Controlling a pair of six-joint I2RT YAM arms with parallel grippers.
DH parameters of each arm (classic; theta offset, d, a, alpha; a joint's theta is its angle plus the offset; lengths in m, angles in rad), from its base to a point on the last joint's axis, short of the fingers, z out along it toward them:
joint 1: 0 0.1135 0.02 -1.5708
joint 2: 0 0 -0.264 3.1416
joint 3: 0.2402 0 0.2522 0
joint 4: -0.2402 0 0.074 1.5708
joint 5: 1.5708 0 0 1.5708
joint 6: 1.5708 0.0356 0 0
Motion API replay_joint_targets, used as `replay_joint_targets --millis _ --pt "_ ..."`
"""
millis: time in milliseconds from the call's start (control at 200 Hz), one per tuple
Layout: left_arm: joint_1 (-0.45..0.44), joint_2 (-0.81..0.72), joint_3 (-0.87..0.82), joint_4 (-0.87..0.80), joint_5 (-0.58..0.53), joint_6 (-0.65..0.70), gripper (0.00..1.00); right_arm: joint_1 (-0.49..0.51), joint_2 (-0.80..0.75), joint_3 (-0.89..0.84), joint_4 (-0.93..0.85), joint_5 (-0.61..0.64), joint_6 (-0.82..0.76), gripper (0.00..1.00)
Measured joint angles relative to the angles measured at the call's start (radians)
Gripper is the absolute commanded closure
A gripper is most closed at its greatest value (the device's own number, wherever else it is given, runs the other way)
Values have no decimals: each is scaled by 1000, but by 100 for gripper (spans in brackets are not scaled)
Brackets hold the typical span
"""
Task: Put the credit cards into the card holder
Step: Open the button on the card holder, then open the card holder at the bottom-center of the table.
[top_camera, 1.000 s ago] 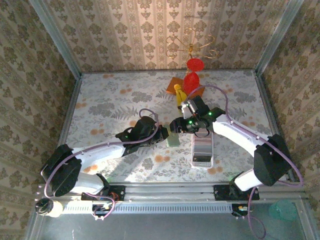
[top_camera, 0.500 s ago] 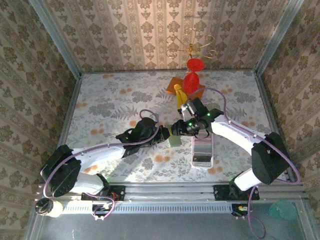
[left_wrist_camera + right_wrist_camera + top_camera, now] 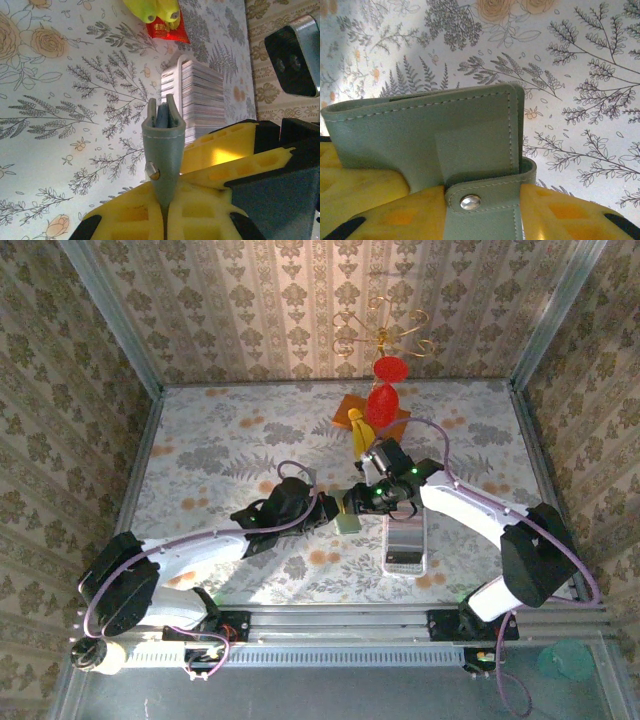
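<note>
Left gripper (image 3: pixel 164 220) is clamped tight on the bottom edge of the card holder (image 3: pixel 163 150), lifting it clear of the table (image 3: pixel 220 440) with its mouth pointing away from my left wrist camera. A blue card (image 3: pixel 162 116) edge sits in that mouth, so I judge one card is at least partly in.

Right gripper (image 3: pixel 362 498) is right up against the holder's face beside the snap strap (image 3: pixel 470 201). Its jaws stand partly apart, and I can't tell whether they pinch the holder or only touch it.

The rest of the credit cards (image 3: pixel 200 95) stand stacked in the white tray (image 3: pixel 405 562) just beyond.

Step as I read it: passing the card holder from the left gripper to the right. Next I'd need the right gripper to close on the holder, then the left to let go.
</note>
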Motion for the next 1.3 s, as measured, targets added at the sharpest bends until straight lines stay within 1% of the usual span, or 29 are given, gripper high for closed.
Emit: replay_joint_targets --millis 150,400,435,555,640,690,740,800,860,935,1190,1300 --pt "-2 0 -5 -28 -1 0 100 28 30 16 -22 40 0 73" --pt "-2 0 -11 -32 -11 0 100 43 37 31 -36 95 0 80" --pt "-2 -3 -13 -33 -11 0 100 45 39 33 -49 137 0 80" --pt "-2 -30 -17 -33 -14 0 100 22 61 32 -100 222 0 80" --pt "-2 -40 -17 -33 -14 0 100 14 63 32 -116 248 0 76" --pt "-2 -40 -17 -34 -14 0 100 15 62 32 -116 249 0 72" --pt "-2 -40 -18 -35 -14 0 100 15 60 29 -111 242 1 65" --pt "-2 -40 -19 -35 -14 0 100 15 45 14 -93 223 -2 58" --pt "-2 -40 -21 -35 -14 0 100 15 24 -4 -77 201 -2 55" --pt "-2 -40 -24 -35 -14 0 100 15 -3 -22 -53 173 0 55" --pt "2 -40 -27 -35 1 0 100 13 6 -25 -8 121 -1 63" --pt "9 -40 -30 -34 9 0 100 13 27 -25 1 107 -4 69"
